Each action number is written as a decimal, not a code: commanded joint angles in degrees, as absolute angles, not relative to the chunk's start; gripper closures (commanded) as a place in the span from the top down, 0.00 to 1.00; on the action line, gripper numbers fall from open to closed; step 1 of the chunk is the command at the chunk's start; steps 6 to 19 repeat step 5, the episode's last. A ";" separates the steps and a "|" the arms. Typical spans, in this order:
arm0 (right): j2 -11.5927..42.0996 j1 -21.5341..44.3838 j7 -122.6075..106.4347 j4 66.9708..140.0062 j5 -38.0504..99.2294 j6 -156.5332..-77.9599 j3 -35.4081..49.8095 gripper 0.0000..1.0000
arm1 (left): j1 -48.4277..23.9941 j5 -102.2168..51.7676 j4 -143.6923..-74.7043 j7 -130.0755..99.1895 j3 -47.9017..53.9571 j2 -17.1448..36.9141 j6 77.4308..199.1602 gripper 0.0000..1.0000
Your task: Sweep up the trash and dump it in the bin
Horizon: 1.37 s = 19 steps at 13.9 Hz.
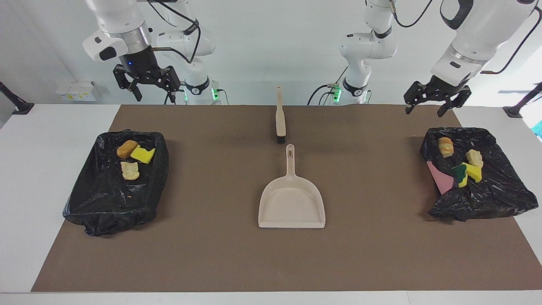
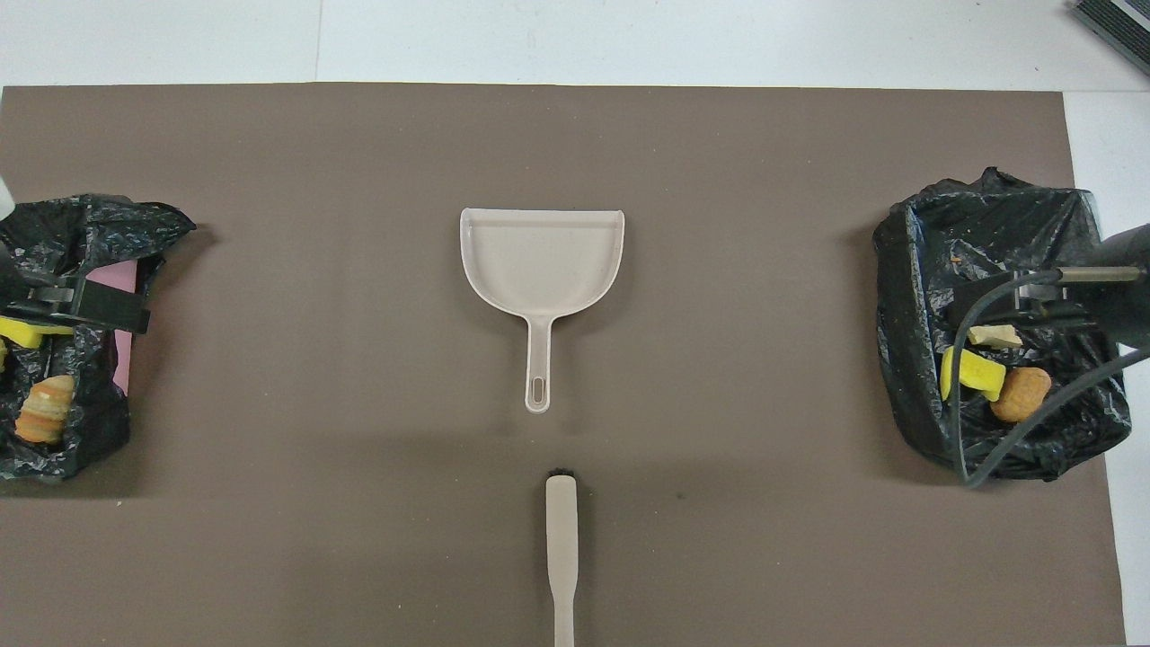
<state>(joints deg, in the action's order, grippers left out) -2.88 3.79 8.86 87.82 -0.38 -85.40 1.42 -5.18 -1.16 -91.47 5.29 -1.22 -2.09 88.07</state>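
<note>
The trash lies in two bins lined with black bags. In the bin (image 1: pixel 106 209) at the right arm's end are an orange-brown lump (image 1: pixel 126 149), a yellow sponge wedge (image 1: pixel 143 154) and a beige foam chunk (image 1: pixel 130 170). In the bin (image 1: pixel 501 197) at the left arm's end are a striped orange lump (image 1: pixel 445 146), a beige chunk (image 1: pixel 474 157) and a yellow-green sponge (image 1: pixel 468 173). The beige dustpan (image 1: pixel 292 203) lies mid-table, empty. The brush (image 1: pixel 280 120) lies nearer the robots. My right gripper (image 1: pixel 156 98) and left gripper (image 1: pixel 424 112) hang open above their bins' near edges.
A pink flat piece (image 1: pixel 440 178) lies against the wall of the bin at the left arm's end. A brown mat (image 1: pixel 211 254) covers the table. In the overhead view the dustpan (image 2: pixel 542 261) and brush (image 2: pixel 561 548) lie in line.
</note>
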 commanded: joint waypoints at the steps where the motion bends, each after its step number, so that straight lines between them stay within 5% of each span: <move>1: -3.43 4.13 7.03 87.63 0.62 -84.02 0.79 1.00 | -5.27 -0.35 -91.49 5.71 -1.58 -2.64 87.36 1.00; 19: -3.34 3.96 7.21 87.54 0.53 -83.85 0.88 1.00 | -5.27 -0.26 -91.49 5.71 -1.58 -2.64 87.36 1.00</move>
